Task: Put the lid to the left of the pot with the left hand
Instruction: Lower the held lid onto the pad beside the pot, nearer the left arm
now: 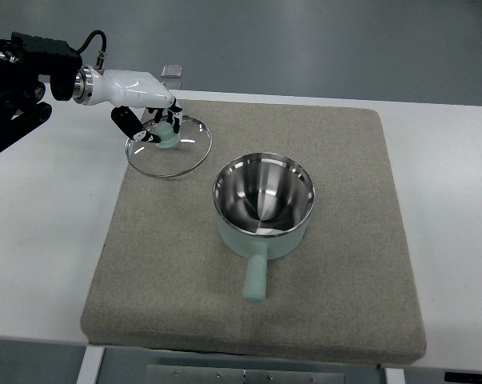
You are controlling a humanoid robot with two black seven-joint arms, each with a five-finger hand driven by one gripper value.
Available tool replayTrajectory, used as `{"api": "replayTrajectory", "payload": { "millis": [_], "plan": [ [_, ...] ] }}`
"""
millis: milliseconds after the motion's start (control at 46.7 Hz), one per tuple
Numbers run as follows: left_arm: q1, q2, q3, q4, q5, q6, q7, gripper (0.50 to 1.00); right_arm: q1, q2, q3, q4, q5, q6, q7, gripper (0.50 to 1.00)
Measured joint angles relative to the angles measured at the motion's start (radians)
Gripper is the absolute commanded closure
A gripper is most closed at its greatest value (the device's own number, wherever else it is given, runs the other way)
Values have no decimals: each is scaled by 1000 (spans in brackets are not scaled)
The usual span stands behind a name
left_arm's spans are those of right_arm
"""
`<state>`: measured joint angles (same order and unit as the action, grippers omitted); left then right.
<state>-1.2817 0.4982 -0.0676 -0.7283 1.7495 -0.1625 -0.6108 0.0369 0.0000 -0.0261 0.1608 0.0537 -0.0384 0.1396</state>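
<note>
A glass lid (pixel 169 147) with a metal rim and a mint green knob lies over the back left part of the grey mat (pixel 344 264). My left hand (pixel 151 120) reaches in from the left edge, its dark fingers curled around the knob. Whether the lid rests on the mat or hangs just above it I cannot tell. To the lid's right stands the mint green pot (pixel 264 207), uncovered, its shiny steel inside bare and its handle pointing toward the front edge. The lid and pot are a small gap apart. The right arm does not show.
The mat lies on a white table (pixel 49 240). A small metal piece (pixel 172 74) sits behind the mat near the hand. The left arm's black joints (pixel 17 80) hang over the table's back left corner.
</note>
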Motion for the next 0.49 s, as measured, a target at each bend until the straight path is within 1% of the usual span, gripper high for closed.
{"api": "replayTrajectory", "payload": {
  "millis": [128,492],
  "plan": [
    [6,-10,0,24,-1,5,0,1000,0,0,0,0,0,0,0,576],
    [32,-14,2,26,-1,32,0,1000,0,0,0,-1,0,0,0,576]
  ]
}}
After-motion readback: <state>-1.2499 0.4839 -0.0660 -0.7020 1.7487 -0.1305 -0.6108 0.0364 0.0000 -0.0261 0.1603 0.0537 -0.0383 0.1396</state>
